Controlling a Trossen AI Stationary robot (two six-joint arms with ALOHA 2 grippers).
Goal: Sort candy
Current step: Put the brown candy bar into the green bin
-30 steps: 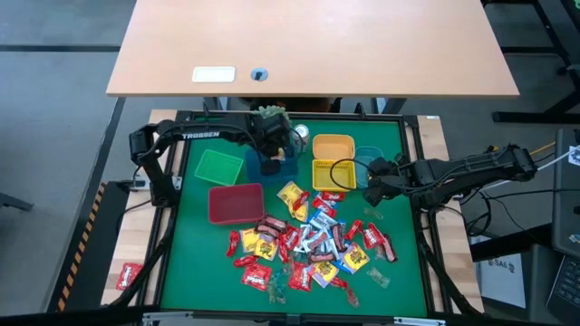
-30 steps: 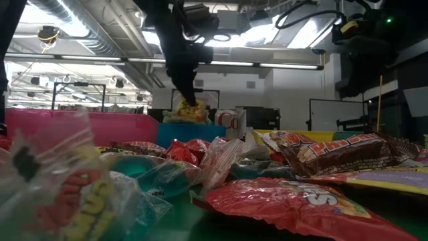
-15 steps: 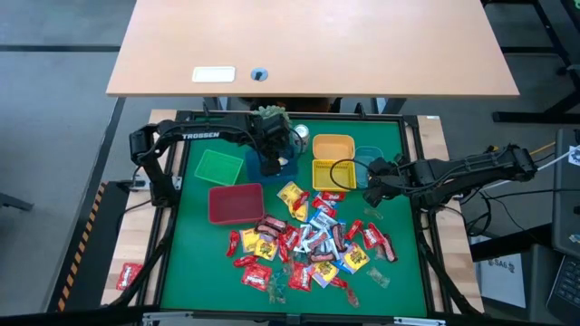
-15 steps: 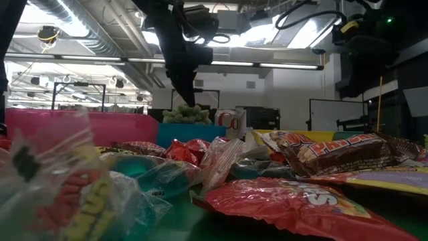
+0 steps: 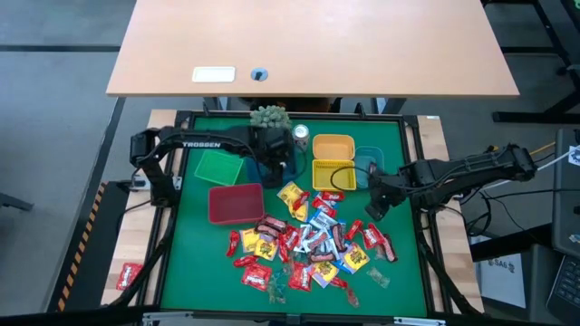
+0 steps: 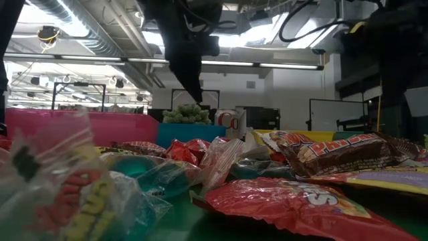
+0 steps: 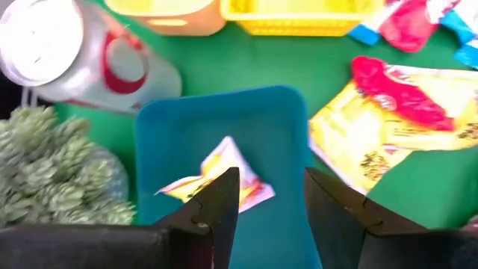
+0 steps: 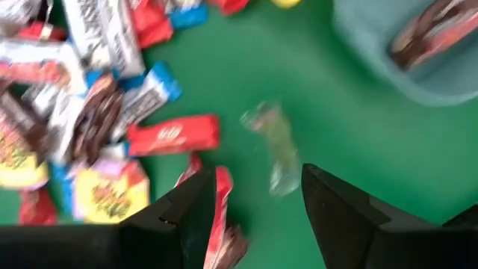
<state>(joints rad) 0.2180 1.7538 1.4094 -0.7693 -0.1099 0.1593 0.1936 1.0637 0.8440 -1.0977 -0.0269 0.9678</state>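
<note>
The candy (image 5: pixel 308 240) lies heaped on the near half of the green mat; a clear wrapper (image 8: pixel 272 146) and a red piece (image 8: pixel 172 134) lie below my right gripper. My left gripper (image 7: pixel 272 194) hangs open over the blue bin (image 7: pixel 224 127), in which one yellow candy (image 7: pixel 216 179) lies flat. In the high view that gripper (image 5: pixel 276 163) covers most of the bin. My right gripper (image 8: pixel 258 209) is open, pointing down over the pile's right edge (image 5: pixel 376 204), and touches nothing.
A green bin (image 5: pixel 217 166), a red bin (image 5: pixel 236 201), an orange bin (image 5: pixel 333 145), a yellow basket (image 5: pixel 333 174) and a teal bin (image 5: pixel 369 161) stand at the far side. A silver can (image 7: pixel 75 52) and a green plant (image 5: pixel 269 116) are behind the blue bin. One red candy (image 5: pixel 130 274) lies off the mat.
My left gripper has opened and let go of the yellow candy, which has dropped into the blue bin. It has then shifted toward the table's near edge, uncovering the plant. My right gripper has turned about at the wrist.
</note>
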